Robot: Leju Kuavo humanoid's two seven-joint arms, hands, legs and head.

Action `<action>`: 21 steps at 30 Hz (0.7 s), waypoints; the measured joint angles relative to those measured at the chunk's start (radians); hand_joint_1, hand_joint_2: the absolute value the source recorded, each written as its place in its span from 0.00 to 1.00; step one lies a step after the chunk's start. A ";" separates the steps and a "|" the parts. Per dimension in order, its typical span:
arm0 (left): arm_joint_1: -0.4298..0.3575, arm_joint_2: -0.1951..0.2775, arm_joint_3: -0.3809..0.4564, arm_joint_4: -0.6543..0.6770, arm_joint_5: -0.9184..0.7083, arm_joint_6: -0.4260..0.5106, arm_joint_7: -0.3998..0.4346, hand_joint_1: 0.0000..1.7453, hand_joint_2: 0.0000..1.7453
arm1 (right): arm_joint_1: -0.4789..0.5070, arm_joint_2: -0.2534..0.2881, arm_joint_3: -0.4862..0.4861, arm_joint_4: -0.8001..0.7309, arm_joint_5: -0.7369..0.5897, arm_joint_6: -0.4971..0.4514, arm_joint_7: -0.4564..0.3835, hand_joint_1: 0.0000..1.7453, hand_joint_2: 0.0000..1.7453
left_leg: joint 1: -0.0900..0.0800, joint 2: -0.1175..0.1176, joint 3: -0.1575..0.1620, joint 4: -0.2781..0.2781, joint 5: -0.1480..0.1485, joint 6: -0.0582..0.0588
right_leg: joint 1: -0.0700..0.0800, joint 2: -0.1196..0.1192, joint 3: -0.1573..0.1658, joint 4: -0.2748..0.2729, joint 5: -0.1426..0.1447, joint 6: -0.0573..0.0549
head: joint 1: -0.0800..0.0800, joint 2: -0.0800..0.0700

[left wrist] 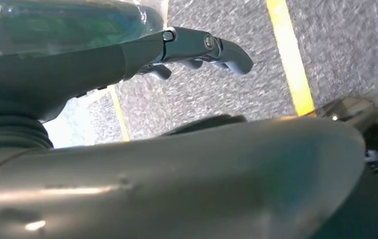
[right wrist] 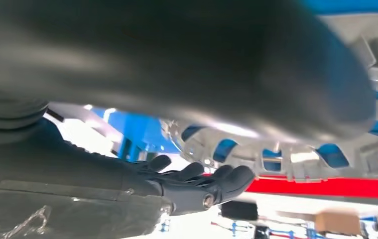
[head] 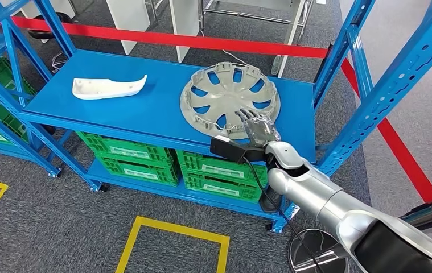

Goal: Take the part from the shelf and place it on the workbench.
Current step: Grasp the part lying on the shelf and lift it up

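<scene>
A silver-grey hubcap (head: 230,99) lies flat on the right half of the blue shelf board (head: 156,111). A white curved plastic part (head: 108,87) lies on the board's left half. My right hand (head: 257,129) reaches over the hubcap's near rim, fingers stretched out above it. In the right wrist view the hubcap's ribbed rim (right wrist: 276,154) sits between the thick thumb (right wrist: 226,64) and the dark fingers (right wrist: 201,186), with a gap showing and no closed grip. My left hand (left wrist: 196,47) hangs above grey floor, fingers loosely extended, holding nothing.
Blue shelf uprights (head: 373,85) rise right of the hubcap, with others on the left. Green crates (head: 139,159) fill the level below. Red tape (head: 202,41) runs behind the shelf and to a post at right. A yellow square (head: 173,233) marks the floor in front.
</scene>
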 joint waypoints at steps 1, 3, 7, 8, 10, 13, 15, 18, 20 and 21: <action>-0.001 0.001 0.000 0.000 0.000 0.001 0.000 0.00 0.00 | -0.001 0.000 0.000 0.002 0.000 -0.003 -0.002 0.00 0.00 | 0.001 -0.001 0.007 0.005 -0.011 -0.005 | -0.001 -0.001 0.011 -0.052 0.044 0.004 | -0.001 0.000; -0.006 0.001 0.000 0.000 -0.001 0.003 0.000 0.00 0.00 | -0.005 0.001 0.000 0.004 0.000 -0.011 -0.008 0.00 0.00 | 0.001 -0.002 0.007 0.020 -0.027 -0.016 | 0.001 0.000 0.033 -0.124 0.077 0.003 | -0.002 0.000; -0.007 0.002 0.000 0.000 -0.002 0.006 0.000 0.00 0.00 | 0.001 0.003 -0.001 0.007 0.000 -0.025 -0.017 0.00 0.00 | -0.003 -0.002 -0.007 0.034 -0.034 -0.020 | 0.002 0.007 0.043 -0.147 0.046 -0.008 | -0.009 0.000; -0.007 0.002 0.000 0.000 -0.002 0.007 0.001 0.00 0.00 | 0.002 0.003 -0.002 0.008 0.000 -0.029 -0.019 0.00 0.00 | -0.003 -0.002 -0.007 0.034 -0.032 -0.019 | 0.002 0.008 0.042 -0.147 0.046 -0.008 | -0.009 0.000; -0.011 0.003 0.000 0.000 -0.003 0.008 0.001 0.00 0.00 | 0.003 0.003 -0.002 0.009 0.000 -0.036 -0.024 0.00 0.00 | -0.003 -0.002 -0.006 0.034 -0.028 -0.019 | 0.002 0.010 0.042 -0.147 0.044 -0.011 | -0.010 0.000; -0.017 0.004 0.000 0.000 -0.003 0.011 0.001 0.00 0.00 | 0.005 0.003 -0.005 0.009 0.000 -0.042 -0.028 0.00 0.00 | -0.003 -0.002 -0.005 0.032 -0.027 -0.020 | 0.004 0.010 0.043 -0.147 0.041 -0.019 | -0.010 0.000; -0.017 0.004 0.000 0.000 -0.004 0.014 0.001 0.00 0.00 | 0.007 0.003 -0.007 0.009 0.000 -0.043 -0.031 0.00 0.00 | -0.001 -0.001 -0.003 0.029 -0.029 -0.024 | 0.007 0.010 0.043 -0.147 0.041 -0.022 | -0.009 0.000; -0.017 0.005 0.000 0.000 -0.006 0.015 -0.001 0.00 0.00 | 0.008 0.002 -0.010 0.009 0.000 -0.044 -0.032 0.00 0.00 | 0.000 -0.001 -0.002 0.027 -0.030 -0.029 | 0.008 0.009 0.044 -0.147 0.043 -0.024 | -0.009 0.000; -0.017 0.005 0.000 0.000 -0.007 0.015 -0.001 0.00 0.00 | 0.008 0.002 -0.010 0.009 0.000 -0.044 -0.032 0.00 0.00 | -0.001 -0.001 -0.002 0.028 -0.030 -0.030 | 0.008 0.008 0.046 -0.148 0.044 -0.025 | -0.009 0.000; -0.017 0.005 0.000 0.000 -0.007 0.015 -0.002 0.00 0.00 | 0.008 0.002 -0.011 0.009 0.000 -0.044 -0.032 0.00 0.00 | -0.001 -0.001 -0.002 0.028 -0.029 -0.031 | 0.008 0.007 0.047 -0.148 0.045 -0.025 | -0.009 0.000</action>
